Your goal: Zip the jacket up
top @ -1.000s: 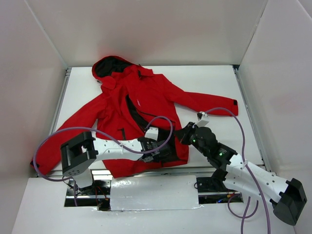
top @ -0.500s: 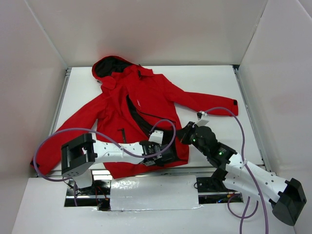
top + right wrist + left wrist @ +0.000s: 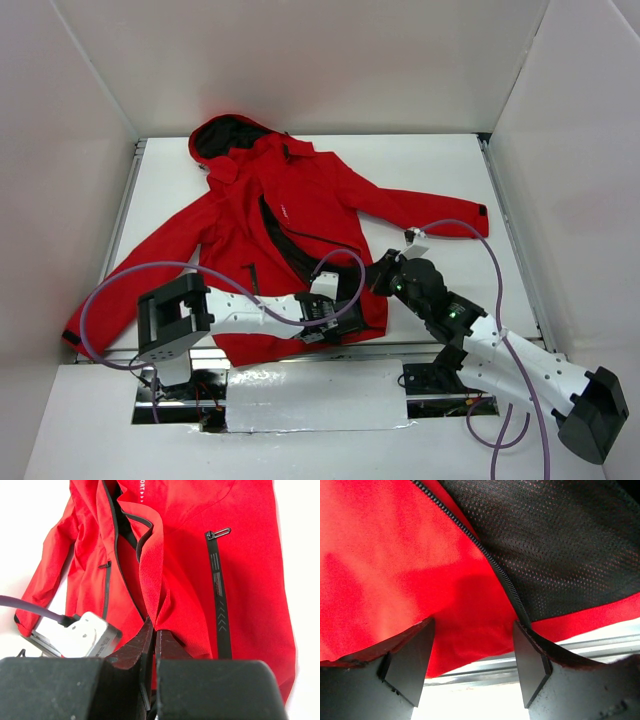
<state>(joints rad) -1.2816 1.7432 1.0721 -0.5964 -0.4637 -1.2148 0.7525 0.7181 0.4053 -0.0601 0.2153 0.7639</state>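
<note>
My left gripper [image 3: 472, 626] hangs over the bottom hem of the jacket [image 3: 300, 200], just above the near rail [image 3: 485, 667] of the table. Its fingers are spread wide and grip nothing, with red cloth lying past their tips. The black zipper teeth [image 3: 487, 555] run down to one finger, which hides their lower end, so I cannot make out a slider. Dark mesh lining [image 3: 560, 545] shows beside them.

My right gripper [image 3: 154, 628] is pinched tight on a raised fold of the red front edge. My own fingers hide how much cloth is caught. Beyond it a slanted pocket zipper [image 3: 218, 580] lies flat.

From above, my wrists cover both sets of fingertips. The jacket lies spread on the white table [image 3: 430, 165], front partly open, hood [image 3: 225, 135] at the far end, and sleeves out to either side.
</note>
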